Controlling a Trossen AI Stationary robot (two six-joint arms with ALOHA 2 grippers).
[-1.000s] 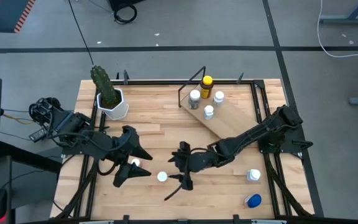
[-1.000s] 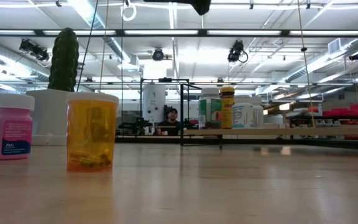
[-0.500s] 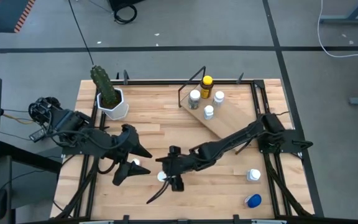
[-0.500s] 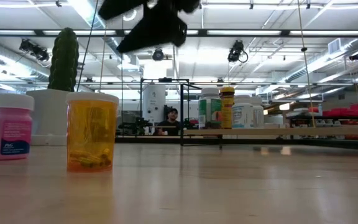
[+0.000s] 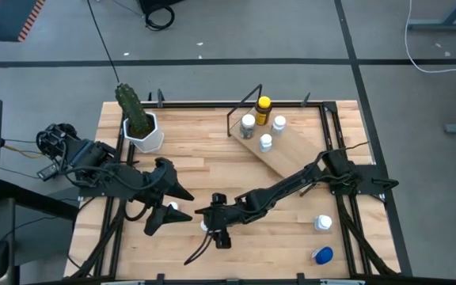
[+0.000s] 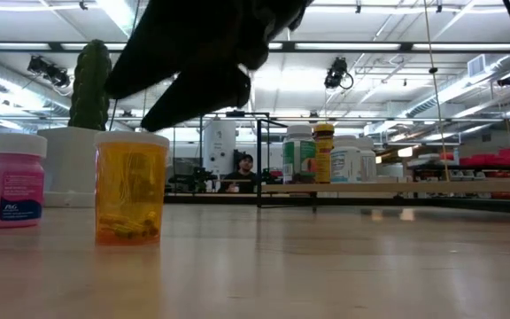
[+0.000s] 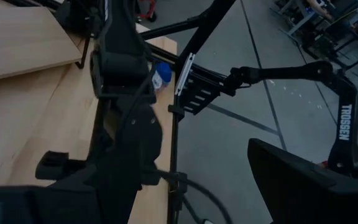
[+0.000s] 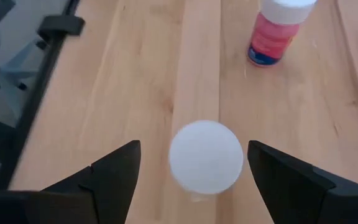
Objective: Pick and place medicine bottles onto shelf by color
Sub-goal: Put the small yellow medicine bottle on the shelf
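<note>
An amber bottle with a white cap (image 8: 206, 157) stands upright on the table, also in the low view (image 6: 131, 186) and the high view (image 5: 205, 225). My right gripper (image 8: 194, 180) is open right above it, pointing down, one finger on each side of the cap and clear of it. A pink bottle with a white cap (image 8: 275, 37) stands beside it toward the table's left (image 5: 172, 207). My left gripper (image 5: 169, 214) is open over the pink bottle. The wooden shelf (image 5: 295, 150) at the far right bears a yellow-capped bottle (image 5: 264, 103) and three others.
A white pot with a green cactus (image 5: 139, 119) stands at the far left. A white-capped bottle (image 5: 323, 223) and a blue-capped bottle (image 5: 321, 255) stand near the table's right near corner. A person sits far off in the room (image 6: 244, 168).
My right gripper has gone toward the table's left edge and down, from beside the amber bottle to right over its cap, and now shows large in the low view. The bottles have stayed where they were.
</note>
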